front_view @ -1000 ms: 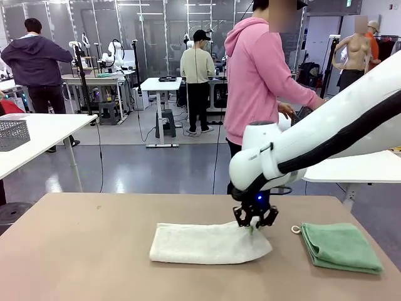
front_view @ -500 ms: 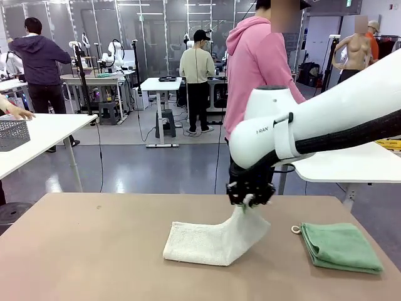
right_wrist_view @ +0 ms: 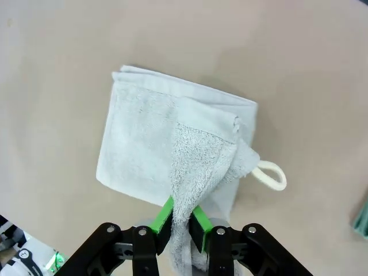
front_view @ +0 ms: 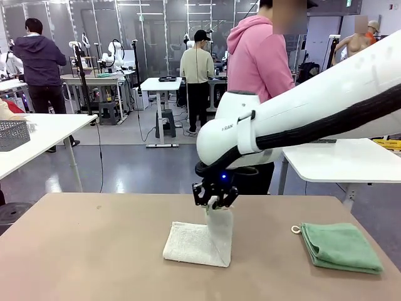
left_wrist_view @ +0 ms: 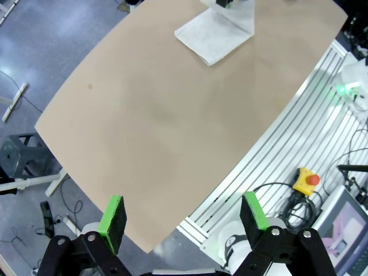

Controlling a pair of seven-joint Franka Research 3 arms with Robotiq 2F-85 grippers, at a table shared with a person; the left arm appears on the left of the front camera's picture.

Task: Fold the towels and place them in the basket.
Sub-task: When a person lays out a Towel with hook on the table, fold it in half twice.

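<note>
The cream-white towel (front_view: 199, 241) lies near the middle of the tabletop (front_view: 94, 251), its lower part flat in a folded stack while one end is drawn straight up off the rest. That raised end is pinched in the right tool (front_view: 215, 199), whose green pads (right_wrist_view: 165, 214) are pressed together on the cloth; from the right wrist the strip of terry runs up between the two fingers, and the towel's small corner loop (right_wrist_view: 271, 175) pokes out to the side of the fold, hanging clear of the tabletop. The white right arm (front_view: 301, 119) sweeps in from the right side and reaches past the centre to hang over the towel. Off to the right, well apart from the cream one, the mint green towel (front_view: 339, 247) sits folded, with its own loop (front_view: 296, 229) at its left corner. The left tool (left_wrist_view: 184, 221) is held high above the near left part of the tabletop, its two green-padded fingers (left_wrist_view: 112, 215) spread wide with nothing between them. Beyond the far edge a person in a pink hoodie (front_view: 258, 59) stands turned toward another white table (front_view: 338, 160) on the right.
</note>
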